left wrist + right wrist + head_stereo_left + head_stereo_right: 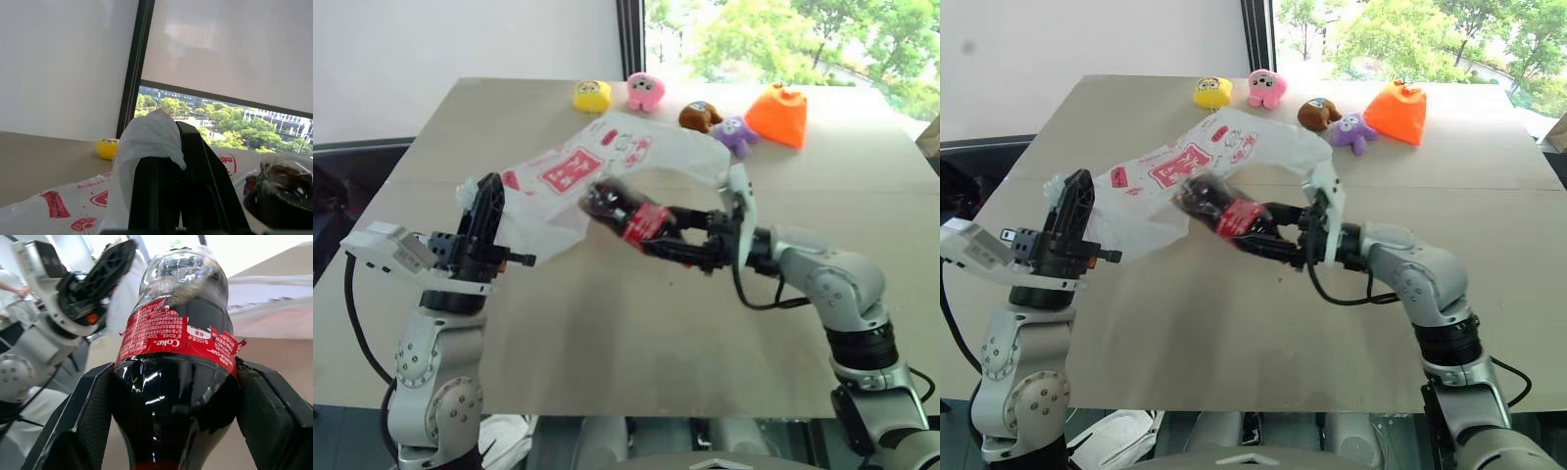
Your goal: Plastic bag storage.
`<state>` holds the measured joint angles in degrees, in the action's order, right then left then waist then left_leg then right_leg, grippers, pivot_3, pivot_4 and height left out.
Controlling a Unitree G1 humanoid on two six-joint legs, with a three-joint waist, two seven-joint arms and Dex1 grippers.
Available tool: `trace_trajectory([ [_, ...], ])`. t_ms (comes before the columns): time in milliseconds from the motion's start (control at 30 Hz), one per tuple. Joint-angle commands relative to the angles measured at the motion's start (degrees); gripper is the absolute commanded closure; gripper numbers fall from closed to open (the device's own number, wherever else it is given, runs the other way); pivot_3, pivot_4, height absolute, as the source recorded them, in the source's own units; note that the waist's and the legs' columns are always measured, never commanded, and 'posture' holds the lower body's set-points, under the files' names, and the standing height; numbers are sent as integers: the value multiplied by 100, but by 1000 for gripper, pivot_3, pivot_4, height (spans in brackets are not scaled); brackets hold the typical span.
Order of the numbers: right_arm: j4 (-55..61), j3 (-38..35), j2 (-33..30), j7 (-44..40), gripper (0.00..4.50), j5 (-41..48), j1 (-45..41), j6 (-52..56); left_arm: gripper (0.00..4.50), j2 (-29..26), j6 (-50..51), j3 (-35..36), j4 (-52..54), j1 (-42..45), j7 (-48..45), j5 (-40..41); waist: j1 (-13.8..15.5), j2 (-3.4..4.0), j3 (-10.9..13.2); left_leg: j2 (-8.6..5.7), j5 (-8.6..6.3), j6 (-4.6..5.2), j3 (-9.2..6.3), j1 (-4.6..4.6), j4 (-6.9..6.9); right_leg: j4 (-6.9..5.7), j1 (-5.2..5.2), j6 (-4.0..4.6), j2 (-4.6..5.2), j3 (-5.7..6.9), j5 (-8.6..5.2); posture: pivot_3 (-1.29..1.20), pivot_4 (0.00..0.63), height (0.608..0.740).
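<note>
Bag pinched in L tool

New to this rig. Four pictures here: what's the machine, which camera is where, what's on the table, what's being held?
It is a two-armed humanoid robot. Two pictures come from its head, looking down over the arms; the other two come from cameras on each wrist. The left gripper is shut on one end of the plastic bag, holding it up. The right gripper clamps a cola bottle, pointed at the bag. At the far side of the table sit four small plush toys and an orange pouch.
</note>
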<state>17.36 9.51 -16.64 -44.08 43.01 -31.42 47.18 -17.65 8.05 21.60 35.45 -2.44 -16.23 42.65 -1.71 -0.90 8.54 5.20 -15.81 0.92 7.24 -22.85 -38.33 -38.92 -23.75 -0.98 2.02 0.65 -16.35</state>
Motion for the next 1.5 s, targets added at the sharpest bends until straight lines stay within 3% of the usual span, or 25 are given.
trace_trajectory([
  [33, 70, 232, 158, -141, 1455, -166, -184, -316, 4500, -89, 64, 75, 58, 124, 49, 153, 1, -3, -2, 0, 0, 0, 0, 0, 0, 0, 0, 0, 0, 1, 0, 0, 150, 740],
  [233, -602, 653, 133, -270, 1455, -773, -241, -508, 4500, -29, 94, 67, 37, 236, 82, 208, 10, -13, -7, -1, 0, 0, 4, 1, -3, -1, 1, 0, 0, 9, 0, 0, 150, 740],
  [400, -1239, 644, 420, 189, 1455, -1296, -523, -545, 4500, -30, 108, -58, 61, 161, -67, 178, 16, -13, -6, -1, 0, 0, 8, 2, -3, -2, 0, 0, 0, 9, 0, 0, 150, 740],
  [633, -2325, -303, 1727, 1637, 1455, -1309, -1234, -379, 4500, -61, 184, -264, 206, -320, -489, 423, -33, -14, -6, 4, 1, -2, 15, 2, -1, -3, -2, 1, -3, 9, 0, 0, 150, 740],
  [800, -3168, -736, 2248, 2493, 1455, -1741, -1642, -1012, 4500, -71, 207, -388, 232, -747, -816, 495, -27, -15, -6, 1, 0, -2, 25, -1, 0, 0, -2, 1, 2, 15, 0, 0, 150, 740],
  [900, -3715, -1420, 2627, 2997, 1455, -1475, -2068, -1340, 4500, -46, 138, -411, 169, -914, -963, 470, -17, -14, -5, 0, 0, -2, 27, -5, 0, -1, -2, 2, 3, 19, 0, 0, 150, 740],
  [1067, -3836, -1305, 2589, 2730, 1455, -1482, -2161, -1126, 4500, -60, 153, -356, 154, -951, -1039, 559, -72, -13, -5, 0, 0, -2, 26, -7, 3, 3, -4, 2, 5, 17, 0, 0, 150, 740],
  [1267, -3033, -515, 2506, 1613, 1455, -1250, -1854, -338, 4500, 19, 116, -466, 114, -948, -1111, 468, -96, -12, -4, 8, 0, -2, 17, -4, 18, 2, -16, 2, -2, 7, 0, 0, 150, 740],
  [1500, -3592, -990, 2382, 2321, 1455, -1586, -2057, -1024, 4500, -97, 253, -889, 56, -817, -1557, 525, 45, -18, -8, -8, -1, -1, 22, -10, -7, 2, 1, 2, 16, 27, 0, 0, 150, 740],
])
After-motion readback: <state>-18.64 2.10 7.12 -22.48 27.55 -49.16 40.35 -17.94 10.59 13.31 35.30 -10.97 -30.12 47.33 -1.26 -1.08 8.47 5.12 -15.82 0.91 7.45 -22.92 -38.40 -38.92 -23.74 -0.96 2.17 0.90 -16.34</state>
